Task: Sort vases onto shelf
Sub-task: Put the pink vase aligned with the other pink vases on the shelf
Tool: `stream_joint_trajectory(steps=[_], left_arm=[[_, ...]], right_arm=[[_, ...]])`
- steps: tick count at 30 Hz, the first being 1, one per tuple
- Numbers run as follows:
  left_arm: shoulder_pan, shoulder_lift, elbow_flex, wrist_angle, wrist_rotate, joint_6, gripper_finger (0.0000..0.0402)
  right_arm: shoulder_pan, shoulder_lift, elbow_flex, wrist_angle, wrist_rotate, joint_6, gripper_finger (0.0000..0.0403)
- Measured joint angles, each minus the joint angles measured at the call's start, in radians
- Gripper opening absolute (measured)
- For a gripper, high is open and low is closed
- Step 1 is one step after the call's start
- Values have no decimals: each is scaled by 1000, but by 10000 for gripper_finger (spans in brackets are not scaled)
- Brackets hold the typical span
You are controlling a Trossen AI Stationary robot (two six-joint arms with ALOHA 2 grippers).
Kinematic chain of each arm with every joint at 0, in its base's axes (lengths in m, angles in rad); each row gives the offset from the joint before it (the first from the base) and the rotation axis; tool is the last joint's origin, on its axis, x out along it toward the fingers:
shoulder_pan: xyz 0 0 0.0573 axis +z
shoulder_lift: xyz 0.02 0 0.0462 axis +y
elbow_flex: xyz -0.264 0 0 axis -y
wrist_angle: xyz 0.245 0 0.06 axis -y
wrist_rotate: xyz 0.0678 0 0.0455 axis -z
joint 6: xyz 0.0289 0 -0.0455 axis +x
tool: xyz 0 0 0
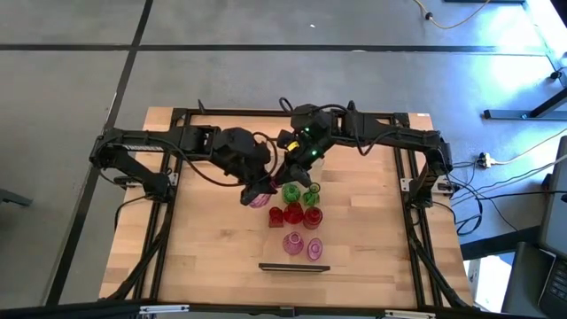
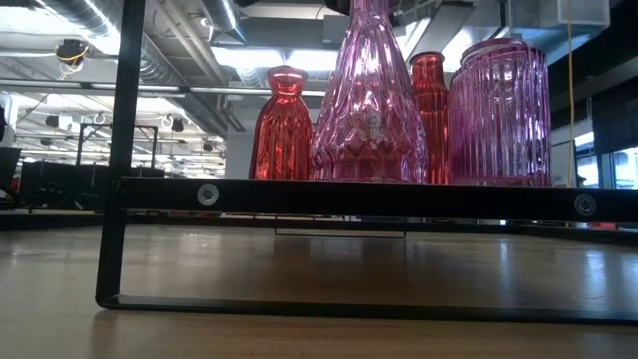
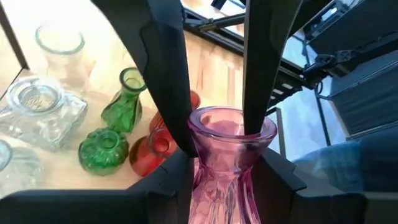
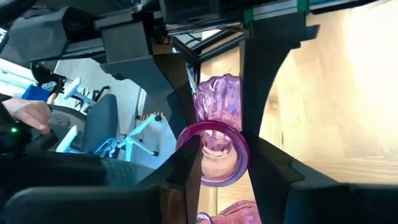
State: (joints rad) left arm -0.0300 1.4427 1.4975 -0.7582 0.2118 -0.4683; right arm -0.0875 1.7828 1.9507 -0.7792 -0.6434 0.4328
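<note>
Around the middle of our bench [image 1: 213,257] lies the shelf [image 1: 294,267], a thin board with dark frames at its ends. On its near end stand two pink vases [image 1: 292,243], side by side. In the low view they look huge, with two red vases [image 2: 282,125] peeking from behind.

A bit farther back sit the red vases and two green vases [image 1: 291,191], all close together in a bunch near the middle of the bench.

To the left of that bunch our left gripper [image 3: 214,134] holds a pink vase [image 3: 227,158]. Its dark fingers [image 3: 171,93] are pinching the vase at the neck, one on each side.

Farthest back, our right gripper [image 4: 217,155] is part open by the round rim of that same pink vase [image 4: 214,152].
</note>
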Motion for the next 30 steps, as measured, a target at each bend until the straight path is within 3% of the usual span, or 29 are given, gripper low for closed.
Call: stream_joint_trajectory(steps=[2,5,10,15,21,30], left_arm=[[-4,-1,1,-21,-2,-2,117],[-21,6,-19,-194,-6,-23,110],[-42,-10,-34,-309,-93,-31,109],[-84,-22,-90,-203,-113,-61,109],[-184,-76,-196,14,-275,-135,109],[-437,-196,-573,684,-713,-292,109]], right_arm=[[0,0,0,0,6,-1,108],[-11,-50,8,0,-41,-3,109],[-36,-115,13,2,-52,-19,109],[-82,-147,4,-22,-22,-19,108],[-123,-200,6,-100,-2,-60,108],[-151,-265,6,-255,61,-125,108]])
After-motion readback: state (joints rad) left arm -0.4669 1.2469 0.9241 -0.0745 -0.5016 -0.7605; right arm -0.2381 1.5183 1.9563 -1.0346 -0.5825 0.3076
